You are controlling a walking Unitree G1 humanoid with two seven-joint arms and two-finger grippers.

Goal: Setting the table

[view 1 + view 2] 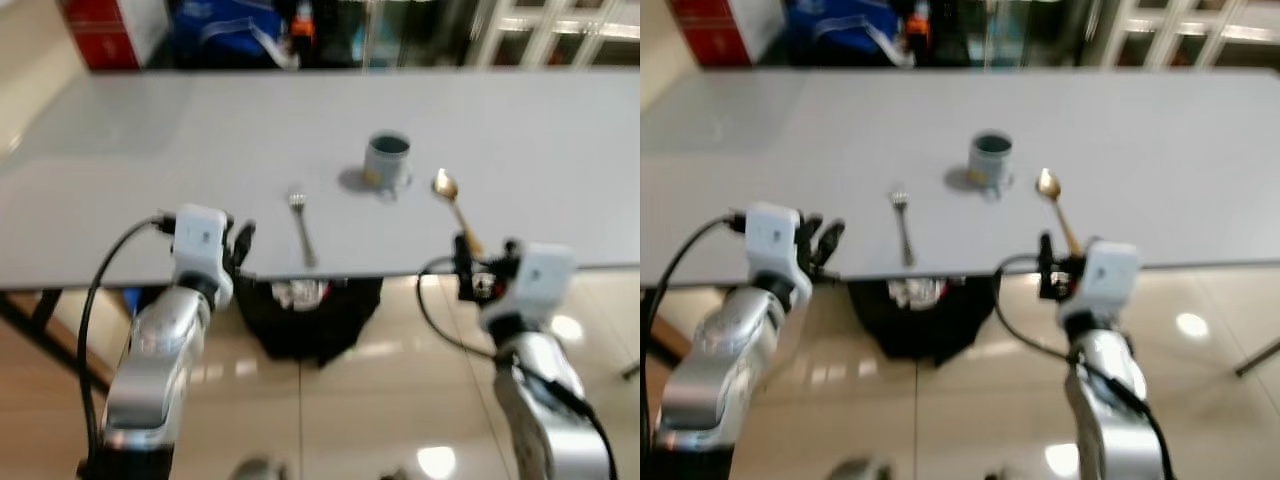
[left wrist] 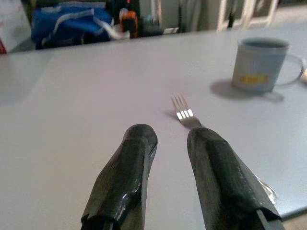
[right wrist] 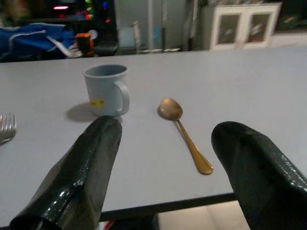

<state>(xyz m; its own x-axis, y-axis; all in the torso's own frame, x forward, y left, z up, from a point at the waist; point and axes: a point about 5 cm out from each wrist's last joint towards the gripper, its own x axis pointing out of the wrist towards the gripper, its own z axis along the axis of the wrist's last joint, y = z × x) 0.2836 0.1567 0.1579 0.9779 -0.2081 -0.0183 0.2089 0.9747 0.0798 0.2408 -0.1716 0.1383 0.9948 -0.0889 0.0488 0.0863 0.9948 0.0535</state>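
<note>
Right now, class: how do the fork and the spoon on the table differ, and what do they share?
The fork is silver; the spoon is gold.
The fork lies to the mug's left, the spoon to its right.
The fork lies ahead of the left gripper, the spoon ahead of the right gripper.
Both lie flat, handles toward the near table edge.

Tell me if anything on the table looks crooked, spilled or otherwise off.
Nothing is spilled or broken. The mug stands upright, with the fork on its left. The gold spoon on its right lies slanted, its handle end near the table edge.
</note>
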